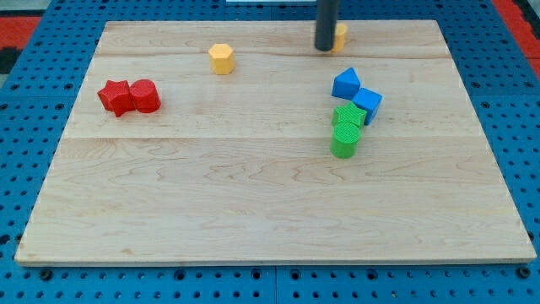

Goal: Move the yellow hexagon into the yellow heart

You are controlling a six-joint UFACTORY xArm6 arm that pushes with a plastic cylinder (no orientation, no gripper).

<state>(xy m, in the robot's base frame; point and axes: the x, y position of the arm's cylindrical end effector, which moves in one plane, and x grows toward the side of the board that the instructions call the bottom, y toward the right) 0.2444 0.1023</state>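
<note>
My tip (pixel 326 48) sits at the desk's (pixel 253 194) top edge, touching the yellow heart (pixel 340 35), mostly hidden behind the rod. Yellow hexagon (pixel 221 58) lies well apart to the view's left. No jaws on this rig, just the rod.

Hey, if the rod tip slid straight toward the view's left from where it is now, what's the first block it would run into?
Probably the yellow hexagon. My tip sits beside the partly hidden yellow block, and nothing lies between it and the hexagon, though the hexagon sits slightly lower in view, so it could just miss.
</note>
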